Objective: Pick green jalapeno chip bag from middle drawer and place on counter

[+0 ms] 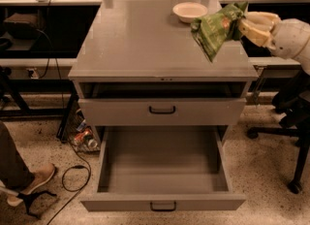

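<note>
My gripper (243,25) comes in from the right and is shut on the green jalapeno chip bag (215,30). The bag hangs above the right side of the counter (140,40), just in front of the cream bowl. The middle drawer (162,170) stands pulled out below, and its tray is empty.
A cream bowl (190,11) sits at the back right of the counter. The upper drawer (162,110) is slightly ajar. A person's foot (29,180) and cables lie on the floor at the left. A chair base (290,136) stands at the right.
</note>
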Robot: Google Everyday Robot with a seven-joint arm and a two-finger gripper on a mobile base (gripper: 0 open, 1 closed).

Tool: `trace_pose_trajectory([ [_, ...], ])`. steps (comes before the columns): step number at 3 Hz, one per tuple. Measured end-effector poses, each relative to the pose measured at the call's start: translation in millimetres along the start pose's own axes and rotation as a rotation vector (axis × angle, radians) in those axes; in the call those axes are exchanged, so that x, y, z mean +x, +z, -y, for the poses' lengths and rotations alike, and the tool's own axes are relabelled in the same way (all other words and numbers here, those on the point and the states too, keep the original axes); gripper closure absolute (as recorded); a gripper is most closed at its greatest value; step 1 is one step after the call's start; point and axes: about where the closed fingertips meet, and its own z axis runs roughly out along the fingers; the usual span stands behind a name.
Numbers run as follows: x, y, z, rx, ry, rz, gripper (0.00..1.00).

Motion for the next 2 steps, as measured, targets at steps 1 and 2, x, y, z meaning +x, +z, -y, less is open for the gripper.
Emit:
trace_pose_trajectory([
  [1,7.5,39.2,19.4,-0.005,-0.017,-0.002,1.00],
  [2,25.3,75.8,36.0,0.012,-0.043,-0.062,1.00],
])
